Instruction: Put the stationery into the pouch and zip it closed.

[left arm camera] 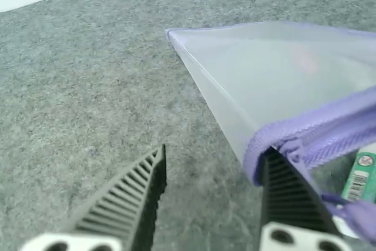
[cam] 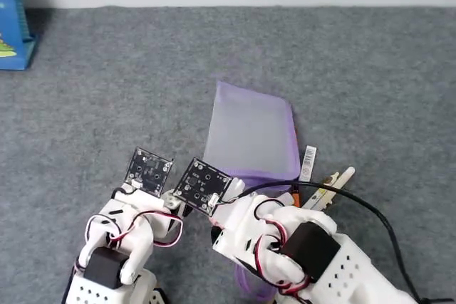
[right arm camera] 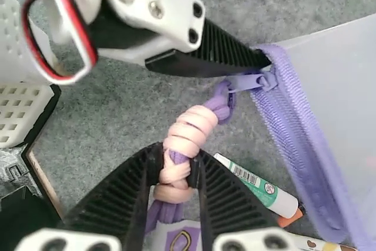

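Observation:
A translucent purple pouch (cam: 249, 133) lies on the grey mat, its zipper end raised off it toward the arms. My right gripper (right arm camera: 176, 157) is shut on the pink and purple braided zipper cord (right arm camera: 188, 133), which leads to the zipper slider (right arm camera: 258, 80) at the pouch corner. My left gripper (left arm camera: 214, 157) is open; one of its fingers (left arm camera: 291, 192) sits under the pouch's zippered corner (left arm camera: 276, 145), the other stands apart over the mat. A green-and-white marker (right arm camera: 258, 189) and other pens (cam: 324, 186) lie on the mat outside the pouch, beside its zipper end.
Grey felt mat (cam: 107, 90) covers the table, with open room to the left and beyond the pouch. A blue box (cam: 11, 26) stands at the far left edge. A black cable (cam: 370, 211) runs over the right arm.

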Available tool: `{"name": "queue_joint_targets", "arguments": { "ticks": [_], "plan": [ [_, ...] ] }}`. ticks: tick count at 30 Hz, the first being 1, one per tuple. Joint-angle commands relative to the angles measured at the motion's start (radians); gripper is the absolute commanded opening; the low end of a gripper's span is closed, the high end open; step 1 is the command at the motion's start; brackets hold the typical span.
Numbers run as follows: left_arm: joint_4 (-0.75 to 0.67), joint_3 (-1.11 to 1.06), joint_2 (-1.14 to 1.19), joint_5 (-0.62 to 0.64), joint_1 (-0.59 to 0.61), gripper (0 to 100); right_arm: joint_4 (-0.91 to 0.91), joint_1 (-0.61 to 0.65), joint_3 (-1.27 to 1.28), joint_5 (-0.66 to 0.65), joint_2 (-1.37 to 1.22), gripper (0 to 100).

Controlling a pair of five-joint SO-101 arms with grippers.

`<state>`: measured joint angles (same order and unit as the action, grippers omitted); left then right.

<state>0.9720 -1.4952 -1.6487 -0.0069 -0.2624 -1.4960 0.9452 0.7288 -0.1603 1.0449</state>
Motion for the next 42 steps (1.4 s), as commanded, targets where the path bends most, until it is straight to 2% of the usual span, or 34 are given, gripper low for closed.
{"name": "queue_joint_targets", "arguments": {
  "ticks": [1,5,10,15,21,26,33,42],
  "plan": [
    [-0.038,0.004,0.0,-0.009,-0.003,24,-0.005,0.031,-0.015,-0.003,0.033,0.9],
    [-0.038,0.004,0.0,-0.009,-0.003,22,-0.005,0.031,-0.015,-0.002,0.033,0.9],
    [-0.041,0.005,0.0,-0.038,-0.003,9,-0.002,0.031,-0.015,-0.002,0.059,0.9],
    [-0.037,0.005,0.0,-0.078,-0.044,1,-0.008,0.028,-0.015,-0.002,0.18,0.9],
    [-0.034,0.008,0.0,-0.075,-0.037,1,0.002,-0.099,-0.014,-0.008,0.214,0.9],
    [-0.029,0.039,0.0,-0.063,0.066,1,0.022,-0.246,-0.014,-0.009,0.223,0.9],
    [-0.025,0.081,0.0,-0.002,0.206,1,0.038,-0.354,-0.015,-0.011,0.223,0.9],
    [0.044,0.119,-0.002,-0.002,0.233,1,0.027,-0.519,-0.074,-0.026,0.225,0.9]
  ]
}}
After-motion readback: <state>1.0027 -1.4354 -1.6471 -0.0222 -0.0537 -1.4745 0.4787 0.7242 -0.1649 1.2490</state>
